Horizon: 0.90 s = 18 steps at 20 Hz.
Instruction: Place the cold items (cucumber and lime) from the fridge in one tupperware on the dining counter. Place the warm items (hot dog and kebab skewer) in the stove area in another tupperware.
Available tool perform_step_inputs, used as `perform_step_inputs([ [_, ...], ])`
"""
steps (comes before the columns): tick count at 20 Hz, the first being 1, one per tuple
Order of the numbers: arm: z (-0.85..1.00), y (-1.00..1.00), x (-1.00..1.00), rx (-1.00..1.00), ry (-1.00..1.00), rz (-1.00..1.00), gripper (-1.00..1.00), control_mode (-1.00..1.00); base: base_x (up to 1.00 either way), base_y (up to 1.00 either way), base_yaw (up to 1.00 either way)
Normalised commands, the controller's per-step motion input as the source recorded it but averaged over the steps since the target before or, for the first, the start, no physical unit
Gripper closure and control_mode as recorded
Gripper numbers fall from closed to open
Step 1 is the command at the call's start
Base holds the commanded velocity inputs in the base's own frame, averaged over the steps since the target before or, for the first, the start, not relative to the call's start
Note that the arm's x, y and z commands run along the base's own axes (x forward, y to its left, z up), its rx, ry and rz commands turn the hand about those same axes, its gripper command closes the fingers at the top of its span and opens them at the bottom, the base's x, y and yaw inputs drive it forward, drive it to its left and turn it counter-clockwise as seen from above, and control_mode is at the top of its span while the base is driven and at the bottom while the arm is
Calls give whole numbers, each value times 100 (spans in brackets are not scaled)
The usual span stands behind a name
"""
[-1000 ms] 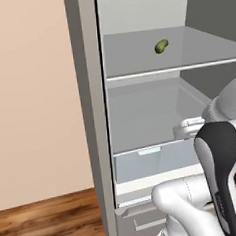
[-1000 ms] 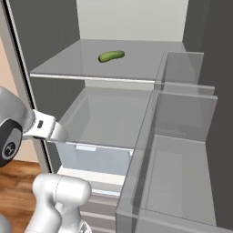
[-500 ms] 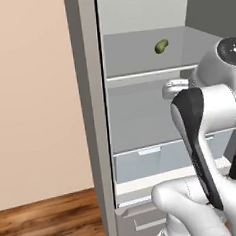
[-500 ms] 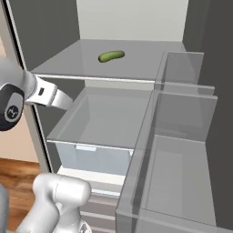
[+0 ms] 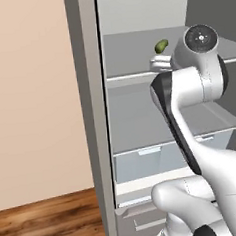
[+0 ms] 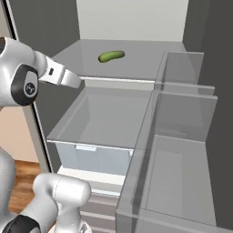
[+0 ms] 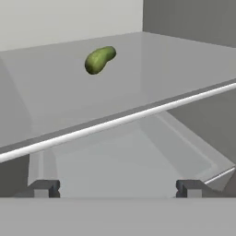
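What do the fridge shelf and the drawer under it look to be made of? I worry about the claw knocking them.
The shelf under the cucumber looks like smooth pale grey plastic or frosted glass: flat matte sheen, lighter front trim. The drawer looks like clear plastic: its inside shows through the front wall. Being a rendered scene, neither is certain.

bare shelf [image 6: 91,63] around cucumber [image 6: 111,56], shelf front edge [image 7: 120,120] between tool [image 7: 117,188] and it

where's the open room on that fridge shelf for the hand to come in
The pale grey fridge shelf is bare from its front edge to the small dark green cucumber about midway back. The open gripper has free passage there. Tighter on the right, by the clear door bins.
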Motion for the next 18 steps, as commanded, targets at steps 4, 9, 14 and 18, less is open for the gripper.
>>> perform_step_inputs([
  [4, 25, -16, 79, 1, -1, 0, -100, -100, 0, 0, 0],
  [9, 0, -15, 82, 2, 2, 0, -100, -100, 0, 0, 0],
  [14, 0, -17, 82, 0, 1, 0, -100, -100, 0, 0, 0],
  [18, 0, -18, 71, 1, 3, 0, -100, -100, 0, 0, 0],
])
